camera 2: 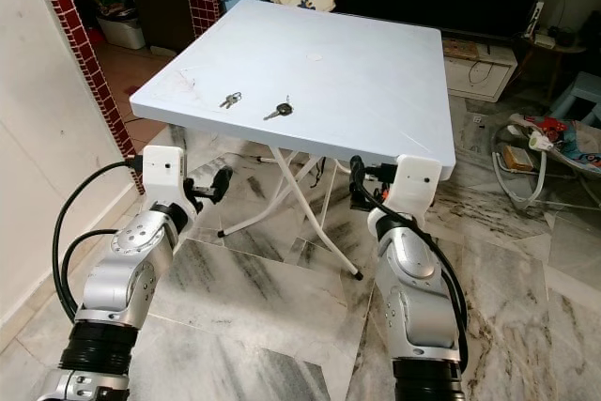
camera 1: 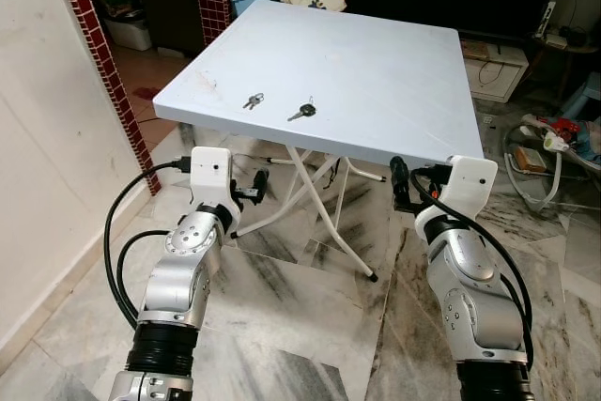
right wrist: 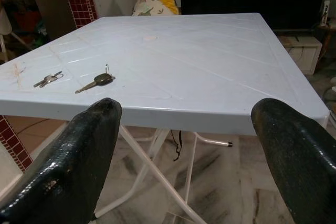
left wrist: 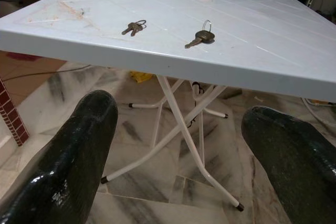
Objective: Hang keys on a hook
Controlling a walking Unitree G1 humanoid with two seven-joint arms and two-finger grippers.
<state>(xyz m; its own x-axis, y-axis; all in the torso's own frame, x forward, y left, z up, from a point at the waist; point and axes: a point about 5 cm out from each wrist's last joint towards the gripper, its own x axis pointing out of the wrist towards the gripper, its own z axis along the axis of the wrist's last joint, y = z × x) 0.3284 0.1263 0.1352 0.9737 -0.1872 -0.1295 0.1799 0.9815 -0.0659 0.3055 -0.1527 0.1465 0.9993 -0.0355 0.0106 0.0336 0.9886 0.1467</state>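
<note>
On the white folding table [camera 1: 376, 63], near its front edge, lie two sets of keys. The black-headed key [camera 1: 302, 111] lies flat with its long axis on a diagonal: in the left eye view the blade points toward about 8 o'clock, at the table's near edge, and the dark head with its small ring sits at the 2 o'clock end. Just to its 9 o'clock side, apart from it, is the small bunch of keys [camera 1: 253, 100], two short silvery blades on one ring, lying along much the same slant, blades toward 7 or 8 o'clock (the bunch is too small to tell more). From the table's centre both sets lie toward 8 o'clock, just left of the middle of the near edge; out toward the near left corner the top carries a faint brownish smear. Both arms are raised in front of the robot, elbows bent, forearms reaching forward and up toward the table's near edge, wrists above the level of the top. The left gripper [camera 1: 255, 186] is in front of the near left part of the edge, higher than the top, roughly at 6 o'clock from the bunch; its fingers [left wrist: 68, 166] stand wide apart with nothing between them. The right gripper [camera 1: 400, 185] is in front of the near right part of the edge, higher than the top, at about 5 o'clock from the black-headed key; its fingers [right wrist: 73, 161] are likewise spread wide and hold nothing. Below them is a marble-patterned floor [camera 1: 310, 307], and the table's crossed white legs [camera 1: 319, 204].
</note>
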